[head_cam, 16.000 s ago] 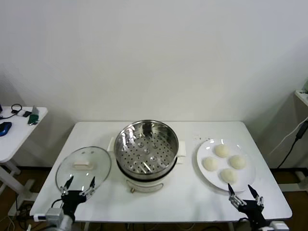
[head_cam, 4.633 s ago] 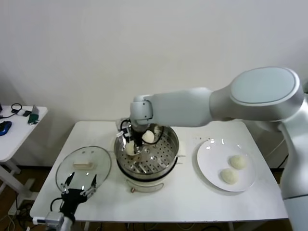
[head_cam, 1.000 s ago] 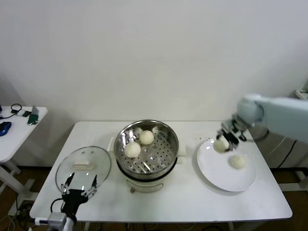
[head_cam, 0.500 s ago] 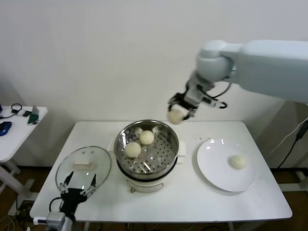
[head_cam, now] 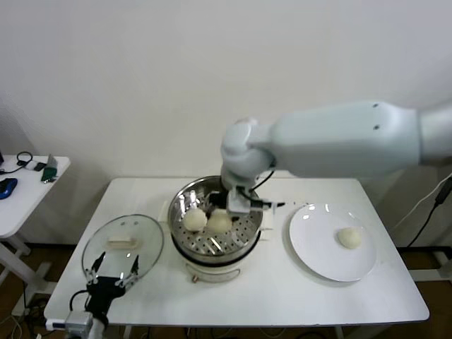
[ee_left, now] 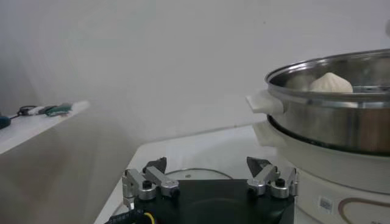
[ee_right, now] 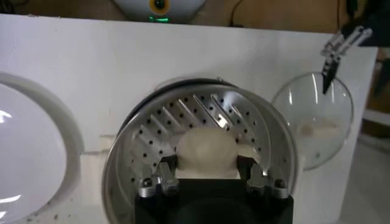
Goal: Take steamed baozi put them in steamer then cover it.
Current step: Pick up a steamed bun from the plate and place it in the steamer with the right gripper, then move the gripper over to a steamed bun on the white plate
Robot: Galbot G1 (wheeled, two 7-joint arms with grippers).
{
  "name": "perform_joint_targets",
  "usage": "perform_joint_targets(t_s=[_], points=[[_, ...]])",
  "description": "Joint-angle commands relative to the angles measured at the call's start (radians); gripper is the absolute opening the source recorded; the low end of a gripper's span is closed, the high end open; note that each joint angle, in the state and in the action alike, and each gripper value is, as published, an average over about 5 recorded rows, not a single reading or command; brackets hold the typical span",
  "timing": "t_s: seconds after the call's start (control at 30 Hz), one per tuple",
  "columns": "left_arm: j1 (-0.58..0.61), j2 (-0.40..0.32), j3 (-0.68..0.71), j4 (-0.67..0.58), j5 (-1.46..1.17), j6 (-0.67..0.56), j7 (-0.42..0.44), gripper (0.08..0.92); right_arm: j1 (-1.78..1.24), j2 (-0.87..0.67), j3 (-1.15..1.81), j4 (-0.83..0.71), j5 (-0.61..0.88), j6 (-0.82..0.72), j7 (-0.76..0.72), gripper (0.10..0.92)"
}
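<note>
A: Right gripper (ee_right: 206, 176) is clamped on a baozi (ee_right: 205, 148), over the steamer (head_cam: 215, 256) at the head view's centre. Two baozi show in the basket there; the held one (head_cam: 220, 222) is likely the centre one, beside another (head_cam: 194, 219). One more (head_cam: 349, 237) waits on the white plate (head_cam: 311, 254), centre right.

B: How will it handle?

A: Soft and light, by my guess. Squeeze gently across the round sides or you dent the dough. The glass cover (head_cam: 99, 253), lower left, looks heavier and breakable; take it by its cream handle (head_cam: 121, 242).

B: What do the views add?

A: The right wrist view shows the jaws flanking the bun above the perforated floor. The left wrist view shows the left gripper (ee_left: 209, 178), spread wide and empty, low beside the steamer wall, one bun top (ee_left: 331, 83) peeking over the rim.
</note>
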Motion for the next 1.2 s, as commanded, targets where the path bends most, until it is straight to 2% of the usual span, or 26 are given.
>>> perform_joint_targets(t_s=[0.03, 0.5, 0.67, 0.77, 0.9, 1.0, 1.1, 1.2], points=[[0.001, 0.002, -0.001, 0.003, -0.002, -0.001, 0.000, 0.823, -0.147, 0.067, -0.016, -0.024, -0.073, -0.007, 0.022, 0.657], [0.001, -0.001, 0.002, 0.001, -0.002, -0.002, -0.001, 0.823, -0.164, 0.084, -0.003, -0.097, -0.101, 0.006, 0.033, 0.674], [0.006, -0.001, 0.002, -0.001, -0.002, -0.004, -0.001, 0.823, -0.140, 0.073, 0.011, -0.113, -0.072, 0.033, 0.028, 0.780], [0.008, -0.001, 0.001, -0.004, -0.002, -0.005, -0.001, 0.823, -0.113, 0.056, 0.022, -0.125, -0.031, 0.050, 0.017, 0.816], [0.010, -0.001, 0.001, -0.006, -0.003, -0.006, -0.001, 0.823, -0.028, 0.002, 0.014, -0.143, 0.090, 0.076, -0.043, 0.822], [0.010, -0.001, 0.002, -0.008, -0.002, -0.005, -0.001, 0.823, 0.080, -0.068, -0.057, -0.169, 0.260, 0.058, -0.126, 0.823], [0.006, 0.000, 0.004, -0.009, -0.001, -0.004, -0.001, 0.823, 0.186, -0.166, -0.165, -0.211, 0.460, -0.014, -0.205, 0.823], [0.001, 0.000, 0.005, -0.010, -0.001, -0.001, 0.000, 0.823, 0.240, -0.269, -0.250, -0.260, 0.571, -0.109, -0.237, 0.823]])
